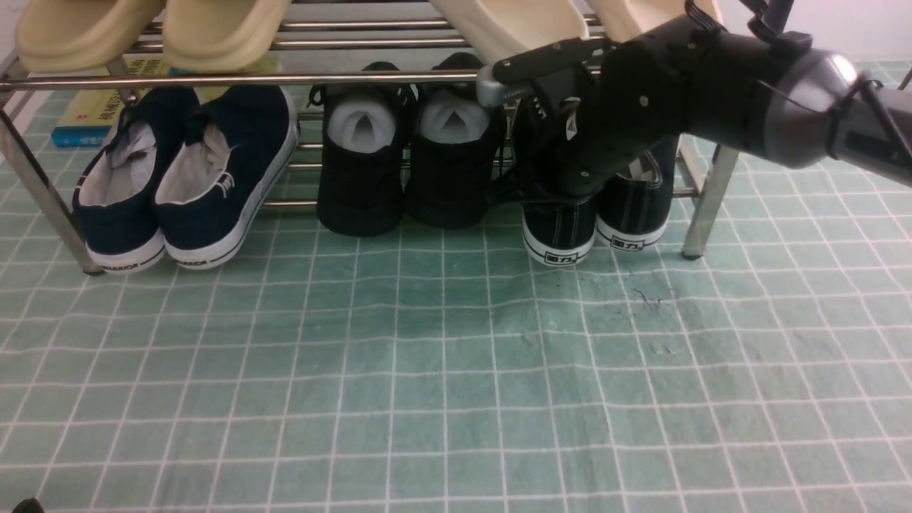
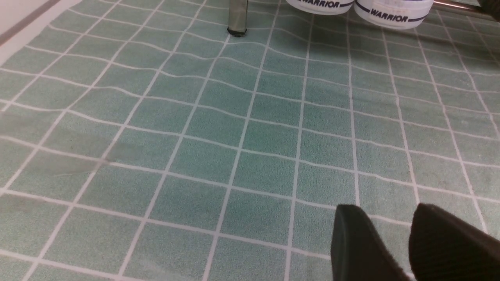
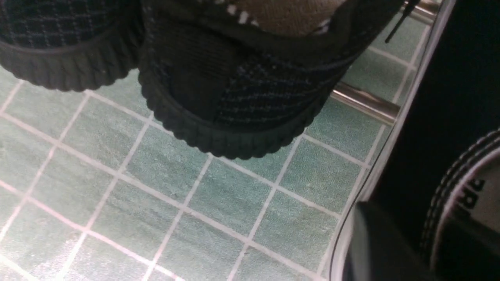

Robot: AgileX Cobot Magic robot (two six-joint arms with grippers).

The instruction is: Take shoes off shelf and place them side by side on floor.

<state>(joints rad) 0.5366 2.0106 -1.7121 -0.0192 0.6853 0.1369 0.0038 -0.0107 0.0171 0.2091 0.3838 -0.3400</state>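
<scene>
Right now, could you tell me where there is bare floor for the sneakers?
The floor in front of the rack is bare across its width, from the shoe heels toward you. Its lower tier is crowded: navy slip-ons, black stuffed shoes, the sneakers and the right arm.

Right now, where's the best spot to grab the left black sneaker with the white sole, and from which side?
Probably the heel collar of the left sneaker, coming from the front: its heel sticks out toward us, while the upper rail of the shelf blocks reaching straight down.
</scene>
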